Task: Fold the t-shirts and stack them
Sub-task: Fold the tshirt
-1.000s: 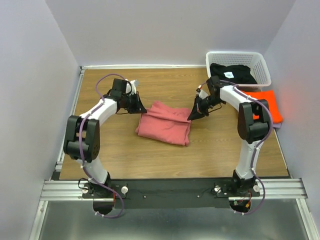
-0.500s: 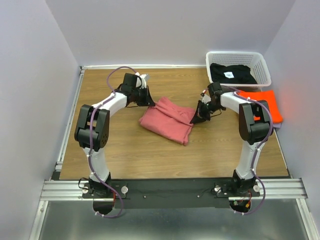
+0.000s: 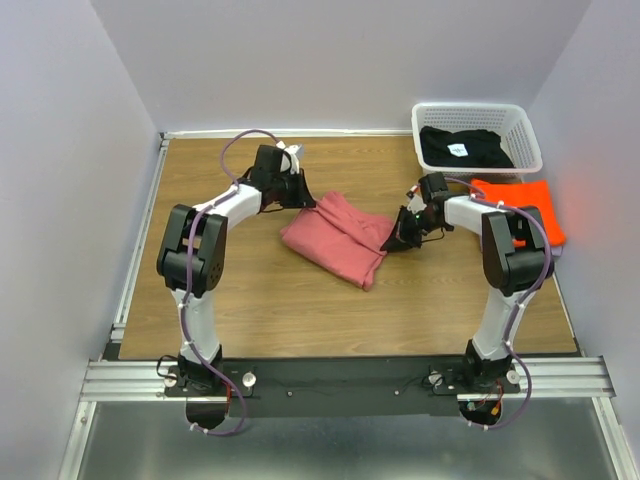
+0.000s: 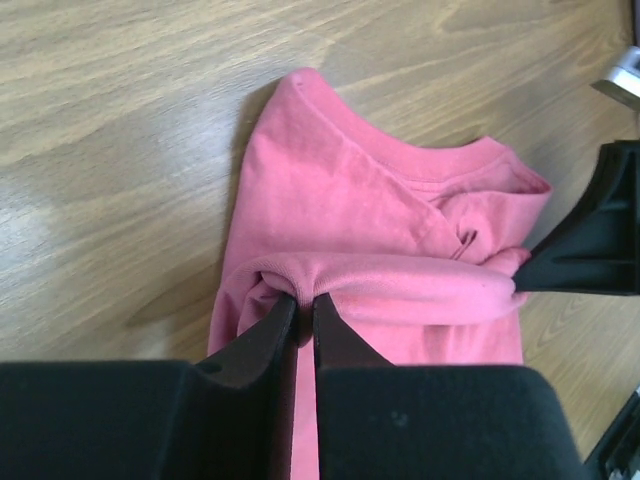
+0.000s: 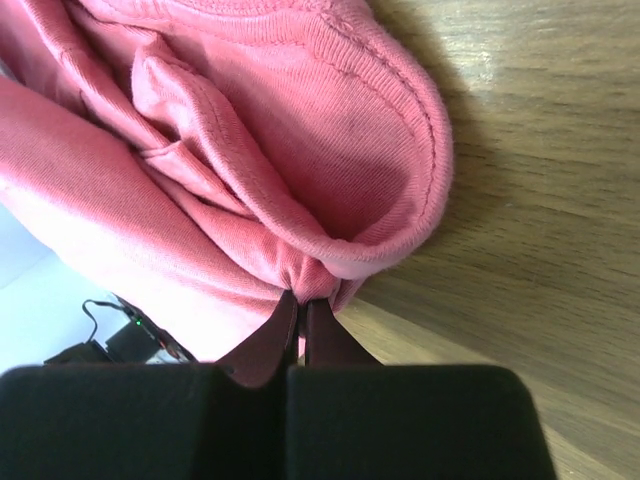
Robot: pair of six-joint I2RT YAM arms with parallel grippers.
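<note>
The wooden table (image 3: 250, 310) fills most of what I can see, with the left arm (image 3: 195, 250) and right arm (image 3: 510, 250) both bent in toward its middle. A white basket (image 3: 470, 107) sits at the far right corner with the black shirt (image 3: 460, 145) bundled inside it. The pink shirt (image 3: 335, 235) lies roughly folded in the middle of the table, between the two arms, its collar end toward the right. The orange shirt (image 3: 535, 195) lies flat at the right edge, just in front of the basket and behind the right arm.

The left gripper (image 4: 303, 298) is at the pink shirt's far left corner. Its jaws stand only a slit apart, with a rolled fold of cloth bunched at the tips. The right gripper (image 5: 298, 298) is at the right edge by the collar, its jaws pressed together on a pinch of the hem.
</note>
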